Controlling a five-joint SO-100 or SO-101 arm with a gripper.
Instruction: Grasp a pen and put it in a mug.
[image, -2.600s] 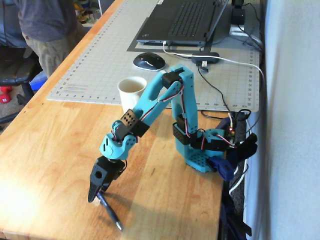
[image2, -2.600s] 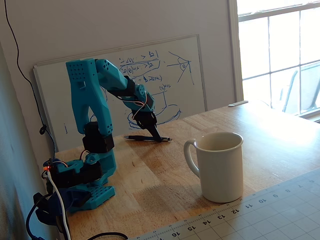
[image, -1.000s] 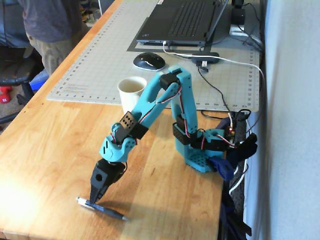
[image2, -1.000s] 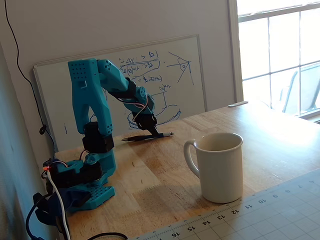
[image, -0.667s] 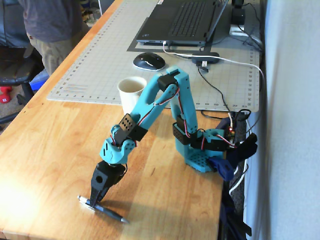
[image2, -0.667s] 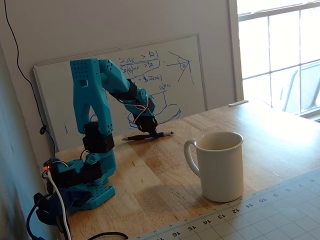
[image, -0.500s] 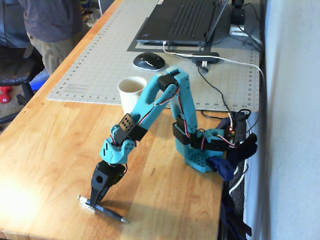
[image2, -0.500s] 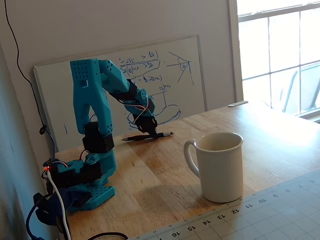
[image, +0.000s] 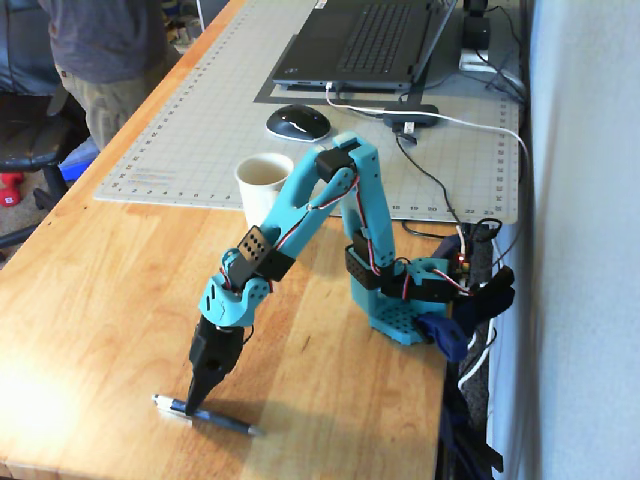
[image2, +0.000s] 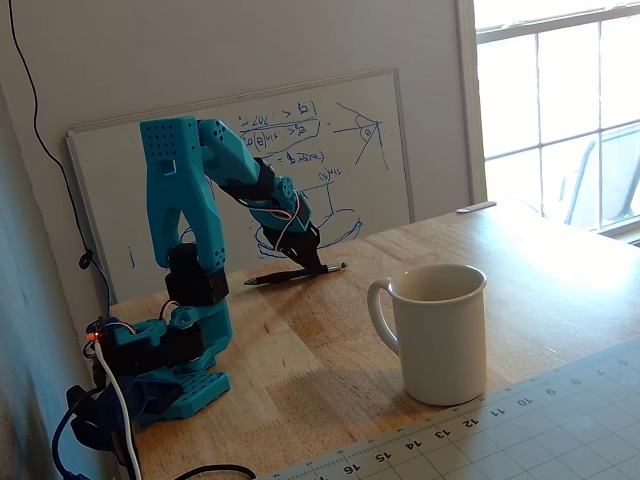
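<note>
I see the pen (image: 205, 414) lying flat on the bench (image: 100, 290), near its front edge at about 8 o'clock from the arm's base in a fixed view. My fingers (image: 193, 405) point down at a slant and pinch the pen close to its silvery end. In the other fixed view the pen (image2: 296, 272) sits just in front of the whiteboard (image2: 340, 170). The mug (image: 263, 182) stands upright, well apart, at 12 o'clock from the pen, beside the cutting mat (image: 200, 120).

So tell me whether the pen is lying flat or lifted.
Lying flat. The pen rests along the wooden table, with the fingers down on it; in the other fixed view it also lies level.
</note>
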